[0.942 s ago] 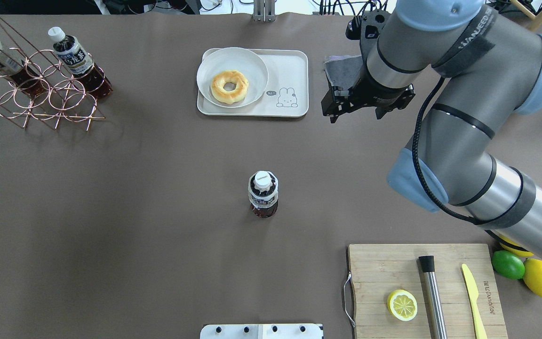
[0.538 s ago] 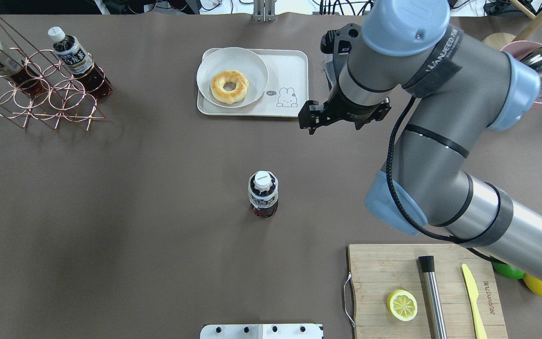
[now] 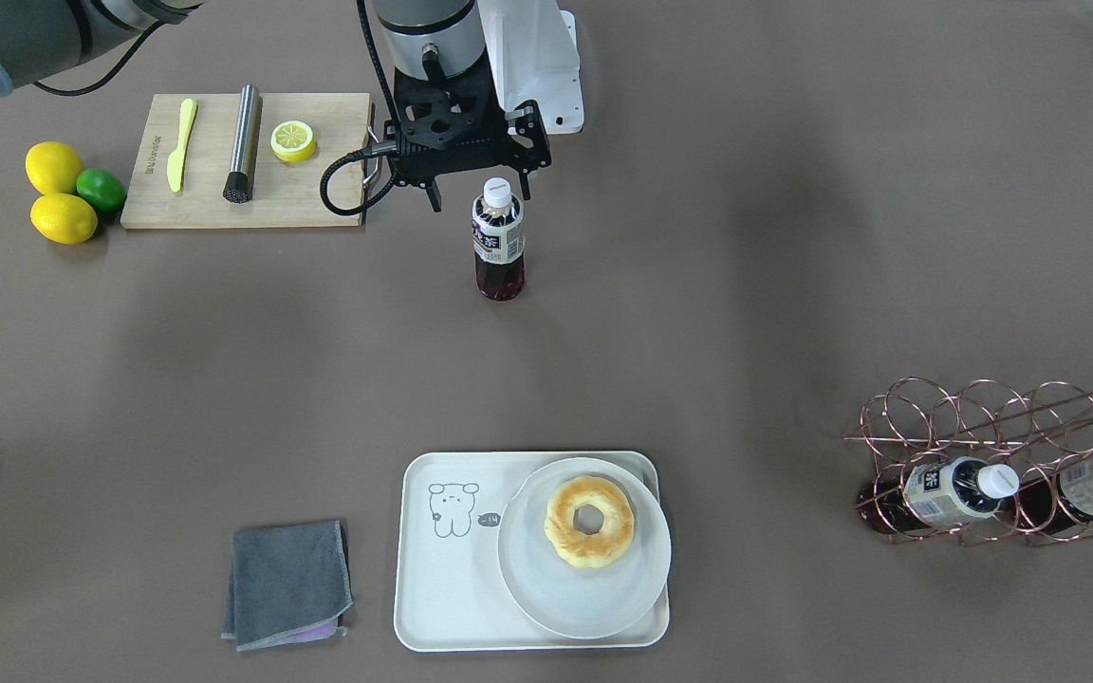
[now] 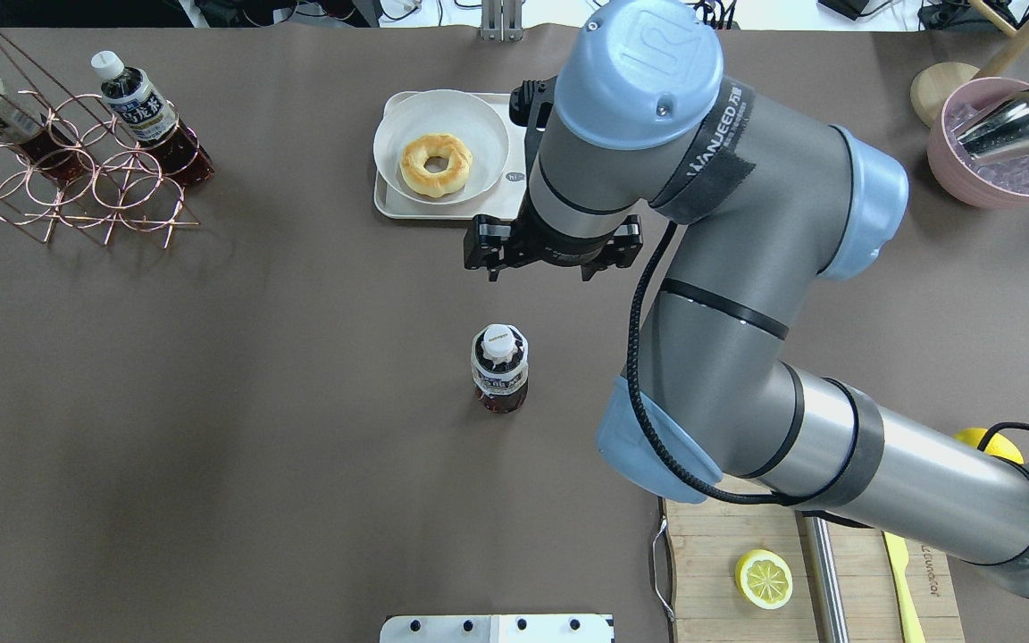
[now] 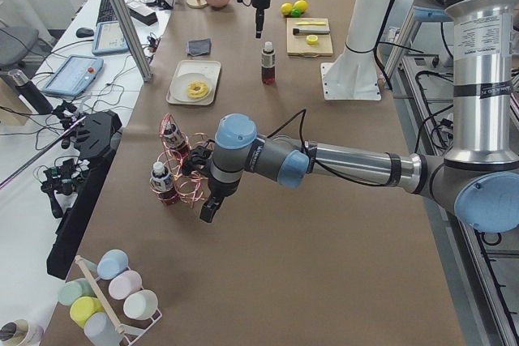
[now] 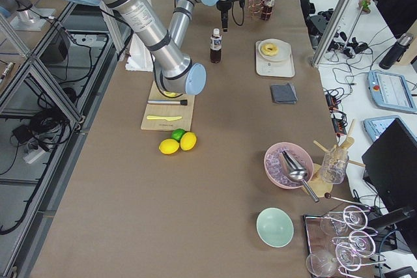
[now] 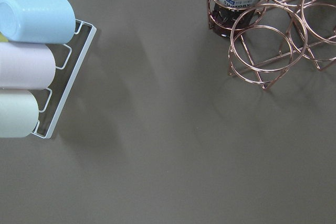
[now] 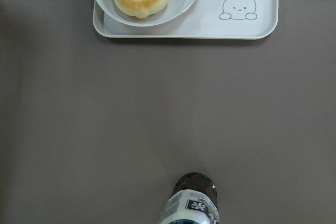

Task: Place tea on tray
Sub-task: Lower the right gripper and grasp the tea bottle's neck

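Note:
The tea (image 4: 499,366) is a small bottle of dark liquid with a white cap, standing upright mid-table, also seen in the front view (image 3: 497,242) and at the bottom edge of the right wrist view (image 8: 191,205). The cream tray (image 4: 443,212) with its line-drawn animal (image 8: 239,4) lies farther out, holding a plate with a doughnut (image 3: 590,521). My right gripper (image 4: 539,268) hangs open and empty above the table, between the tea and the tray's near edge. My left gripper (image 5: 209,208) shows only from the side, by the copper rack; it is empty, but I cannot tell whether it is open.
Two more bottles stand in the copper wire rack (image 4: 77,187) at far left. A wooden cutting board (image 3: 243,161) carries a lemon half, a knife and a steel rod, with lemons and a lime (image 3: 58,190) beside it. A grey cloth (image 3: 286,583) lies next to the tray.
My right arm has swung left, from beside the tray's right side to over its near edge, closer to the tea. Its gripper stays open. The tea has not moved.

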Tool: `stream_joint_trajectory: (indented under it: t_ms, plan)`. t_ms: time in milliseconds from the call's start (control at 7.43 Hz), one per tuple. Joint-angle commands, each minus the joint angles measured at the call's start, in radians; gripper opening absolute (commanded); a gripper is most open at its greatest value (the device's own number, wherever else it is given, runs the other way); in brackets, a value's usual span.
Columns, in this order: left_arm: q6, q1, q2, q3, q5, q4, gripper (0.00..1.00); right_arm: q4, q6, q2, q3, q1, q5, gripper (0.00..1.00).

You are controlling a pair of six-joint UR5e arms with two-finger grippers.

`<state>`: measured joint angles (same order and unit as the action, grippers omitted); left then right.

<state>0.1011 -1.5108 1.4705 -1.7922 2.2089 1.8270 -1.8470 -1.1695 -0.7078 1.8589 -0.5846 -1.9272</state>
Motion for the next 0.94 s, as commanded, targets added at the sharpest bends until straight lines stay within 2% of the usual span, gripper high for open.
stream_joint_trajectory:
  t_ms: [0,135,808]
  plan:
    - [0.000,0.000,-0.001,0.005,0.000,0.002,0.98,-0.003,-0.006,0.002,-0.010,0.019,0.029,1.00]
    - [0.000,0.000,-0.001,0.005,0.000,0.002,0.98,-0.006,-0.001,-0.002,-0.012,0.041,0.068,1.00]
    - [0.000,0.000,-0.006,0.013,0.000,0.003,0.98,-0.073,-0.009,0.013,-0.017,0.090,0.105,1.00]
